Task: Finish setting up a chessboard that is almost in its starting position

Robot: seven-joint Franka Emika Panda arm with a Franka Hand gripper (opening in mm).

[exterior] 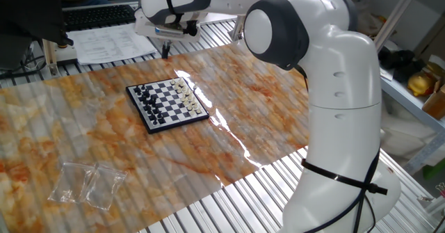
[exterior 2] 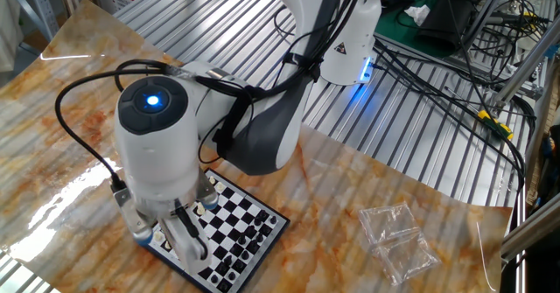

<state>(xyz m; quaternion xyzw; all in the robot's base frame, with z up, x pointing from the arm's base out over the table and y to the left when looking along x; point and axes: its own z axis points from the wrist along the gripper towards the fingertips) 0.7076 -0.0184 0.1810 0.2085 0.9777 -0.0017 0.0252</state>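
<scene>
The marbled orange worktop carries the chessboard near its middle, black pieces along one edge and cream pieces along the opposite edge. The white arm reaches over it, and its pincer hangs in the air close to the board's far edge. Its fingers look close together, though I cannot tell for sure. A clear plastic bag lies well apart.
</scene>
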